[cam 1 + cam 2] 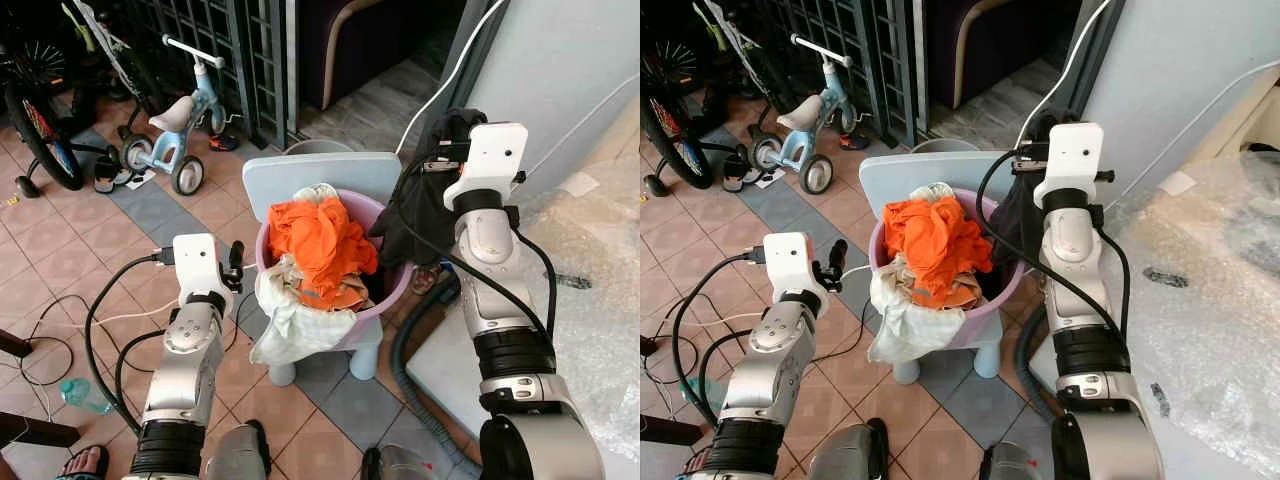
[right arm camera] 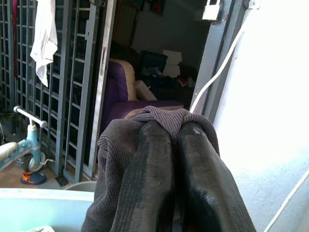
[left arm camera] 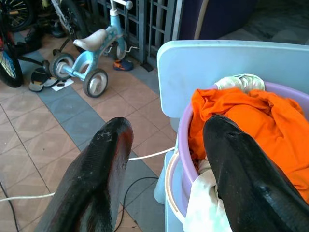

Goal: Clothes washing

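A purple laundry basin sits on a pale blue child's chair, heaped with an orange garment and white cloths spilling over its front rim. My right gripper is raised beside the basin's right side, shut on a dark grey garment that hangs down from it. My left gripper is open at the basin's left rim, one finger over the rim, nothing between the fingers.
A blue tricycle and a bicycle wheel stand at the back left by a metal gate. Cables trail on the tiled floor. A grey hose and bubble wrap lie to the right.
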Robot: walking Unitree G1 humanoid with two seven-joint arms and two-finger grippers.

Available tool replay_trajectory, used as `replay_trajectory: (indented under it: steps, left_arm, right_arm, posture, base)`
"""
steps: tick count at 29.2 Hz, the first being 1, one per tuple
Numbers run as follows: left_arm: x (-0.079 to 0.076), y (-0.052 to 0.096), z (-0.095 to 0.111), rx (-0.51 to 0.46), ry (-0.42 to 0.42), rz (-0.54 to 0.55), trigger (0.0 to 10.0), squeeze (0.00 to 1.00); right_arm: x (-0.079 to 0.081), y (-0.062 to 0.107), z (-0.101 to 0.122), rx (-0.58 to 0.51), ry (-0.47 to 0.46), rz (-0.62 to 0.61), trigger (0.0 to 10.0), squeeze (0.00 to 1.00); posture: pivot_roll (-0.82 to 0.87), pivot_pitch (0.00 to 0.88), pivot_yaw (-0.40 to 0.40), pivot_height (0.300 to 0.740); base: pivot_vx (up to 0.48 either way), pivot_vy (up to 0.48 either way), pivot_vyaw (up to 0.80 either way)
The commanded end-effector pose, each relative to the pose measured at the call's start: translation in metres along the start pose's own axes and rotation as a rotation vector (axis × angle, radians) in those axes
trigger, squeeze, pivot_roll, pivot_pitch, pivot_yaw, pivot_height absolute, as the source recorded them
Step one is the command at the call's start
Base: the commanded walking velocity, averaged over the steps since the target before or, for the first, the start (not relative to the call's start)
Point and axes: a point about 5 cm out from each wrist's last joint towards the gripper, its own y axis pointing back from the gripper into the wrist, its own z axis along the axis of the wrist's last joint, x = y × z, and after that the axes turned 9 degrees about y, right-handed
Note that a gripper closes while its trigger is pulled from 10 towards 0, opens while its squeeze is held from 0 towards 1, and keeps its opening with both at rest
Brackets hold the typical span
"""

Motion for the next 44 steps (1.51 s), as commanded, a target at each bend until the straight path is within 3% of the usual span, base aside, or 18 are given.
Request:
replay_trajectory:
  steps: [1,4,14,16,19,25,30,44]
  left_arm:
    - [-0.001,0.0,-0.001,-0.007,0.002,-0.001,10.0,0.0]
    - [-0.002,0.0,0.0,-0.013,0.007,-0.001,10.0,0.0]
    - [-0.007,-0.002,0.001,-0.021,-0.004,-0.053,10.0,0.0]
    - [-0.008,-0.002,0.002,-0.009,0.031,-0.068,10.0,0.0]
    - [-0.007,-0.003,0.004,-0.023,0.026,-0.074,10.0,0.0]
    - [-0.008,-0.003,0.003,-0.021,0.027,-0.073,10.0,0.0]
    - [-0.009,-0.003,0.003,-0.019,0.031,-0.076,10.0,0.0]
    - [-0.006,-0.004,0.006,-0.041,0.04,-0.051,10.0,0.0]
  right_arm:
    - [-0.001,0.005,0.0,0.0,0.007,0.013,10.0,0.0]
    - [0.003,0.018,-0.009,0.029,0.004,0.048,10.0,0.0]
    - [-0.002,0.017,-0.001,0.011,0.022,0.015,10.0,0.0]
    - [-0.01,0.012,0.008,-0.049,0.116,-0.035,10.0,0.0]
    - [-0.023,0.004,0.019,-0.099,0.182,-0.103,10.0,0.0]
    - [-0.045,-0.012,0.028,-0.132,0.248,-0.169,10.0,0.0]
    - [-0.052,-0.017,0.03,-0.137,0.261,-0.192,10.0,0.0]
    - [-0.039,-0.014,0.025,-0.145,0.244,-0.119,10.0,0.0]
  posture:
    - [-0.03,0.041,0.018,0.74]
    - [-0.03,0.046,0.019,0.74]
    - [-0.04,0.046,0.03,0.74]
    - [-0.04,0.046,0.031,0.74]
    - [-0.04,0.045,0.032,0.74]
    - [-0.04,0.043,0.033,0.74]
    - [-0.04,0.043,0.031,0.74]
    - [-0.04,0.046,0.034,0.74]
  base:
    - [0.0,0.0,-0.8]
    - [0.0,0.0,-0.74]
    - [0.0,0.0,-0.66]
    - [0.0,-0.178,-0.73]
    - [0.0,-0.401,-0.74]
    - [0.0,-0.413,-0.74]
    - [0.0,-0.319,-0.74]
    - [0.0,-0.042,-0.08]
